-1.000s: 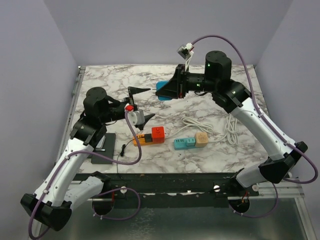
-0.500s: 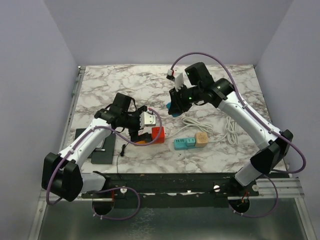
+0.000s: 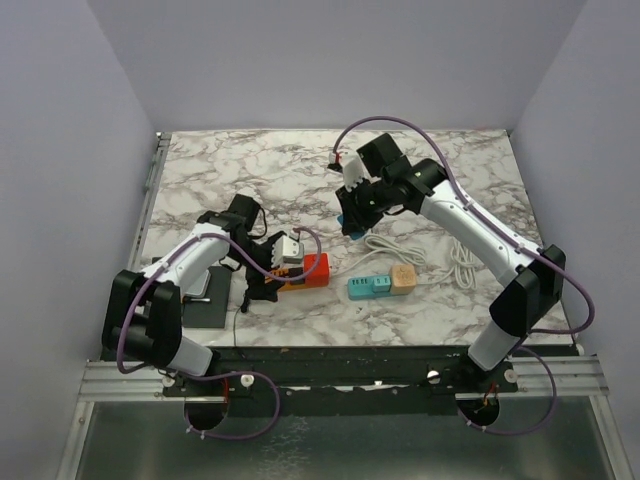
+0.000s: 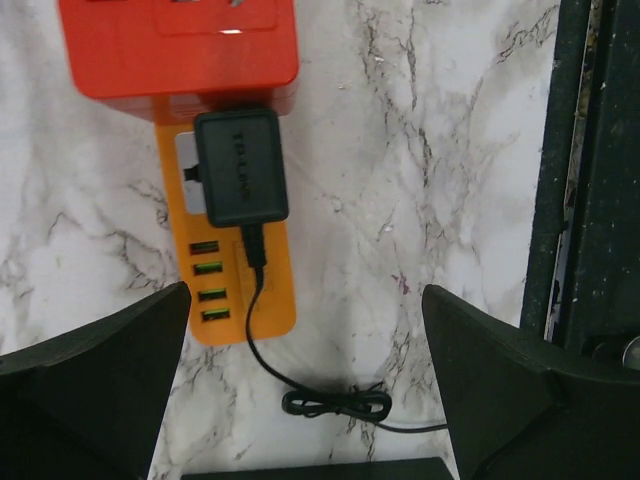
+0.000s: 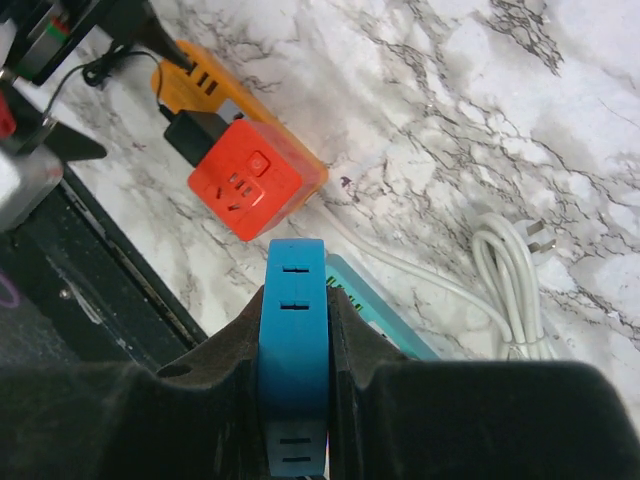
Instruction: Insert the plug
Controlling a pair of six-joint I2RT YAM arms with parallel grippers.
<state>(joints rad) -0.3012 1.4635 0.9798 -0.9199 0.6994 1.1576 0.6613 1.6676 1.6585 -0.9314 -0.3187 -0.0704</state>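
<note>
blue plug adapter (image 5: 293, 350) sits clamped between the closed fingers of the right gripper (image 5: 294, 295), held off the marble table (image 3: 250, 165), farther from the arm bases than the red socket cube (image 5: 245, 180) and the teal power strip (image 3: 370, 287). the left gripper (image 4: 305, 300) hangs with its jaws spread wide over the orange usb strip (image 4: 280, 280), gripping nothing. a black charger (image 4: 240, 165) is seated in that strip, touching the red cube, its thin cable trailing toward the near edge.
</note>
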